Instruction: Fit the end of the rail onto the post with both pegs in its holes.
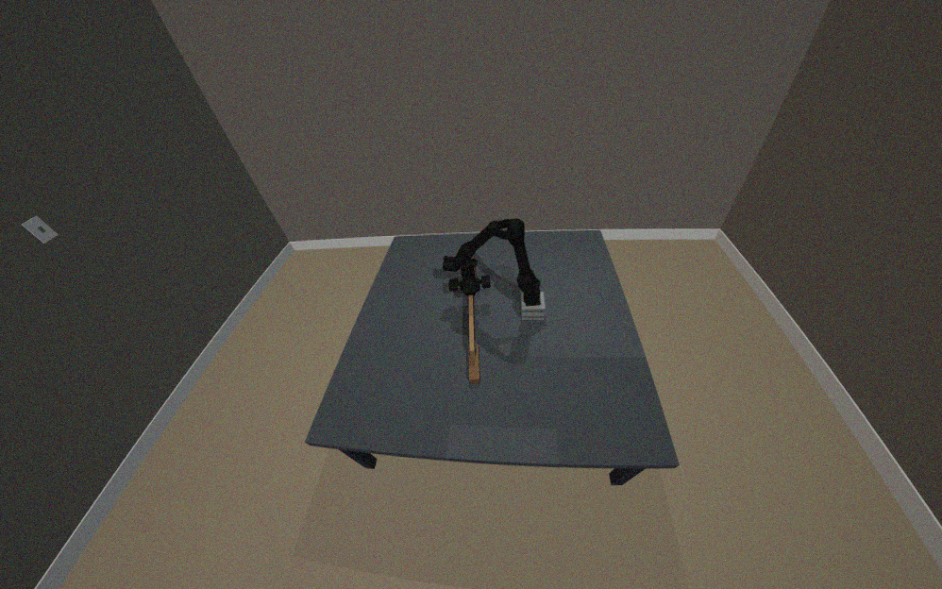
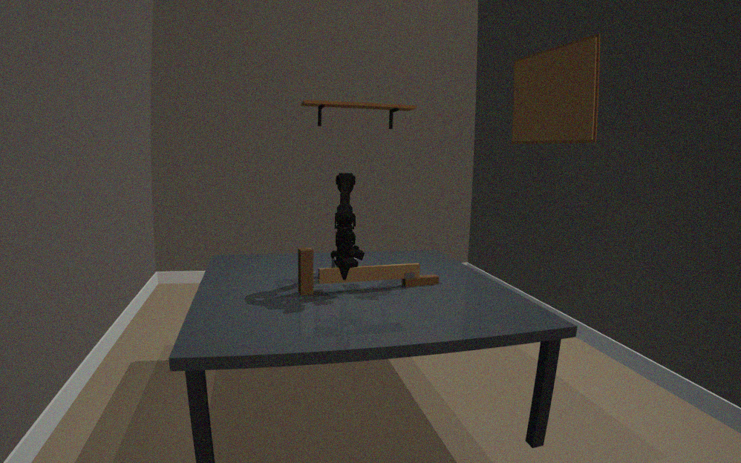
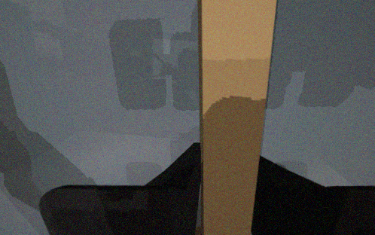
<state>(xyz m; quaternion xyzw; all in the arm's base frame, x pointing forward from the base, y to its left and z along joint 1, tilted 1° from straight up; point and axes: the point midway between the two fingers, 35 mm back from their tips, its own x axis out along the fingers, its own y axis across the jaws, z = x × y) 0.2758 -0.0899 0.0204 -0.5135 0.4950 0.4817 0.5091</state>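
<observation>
The long wooden rail [image 1: 471, 323] [image 2: 382, 272] [image 3: 237, 38] is held off the table and looks about level. My gripper [image 2: 344, 274] [image 3: 214, 148] is shut on the rail, not far from its near end, with one dark finger on each side. The rail's far end is at the bracket on the low footboard block [image 1: 473, 372] [image 2: 428, 280]; how deep it sits there is too small to tell. The upright wooden post [image 2: 306, 272] stands just beyond the near end, with a narrow gap between them in the exterior view. The pegs and holes cannot be made out. The arm hides the post in the top view.
The dark blue-grey table [image 1: 555, 410] [image 2: 436, 316] carries everything. The arm rises from a pale stacked base [image 1: 533, 312] beside the rail and arches over to it. A shelf [image 2: 358, 105] and a framed board [image 2: 555, 93] are on the walls, away from the table.
</observation>
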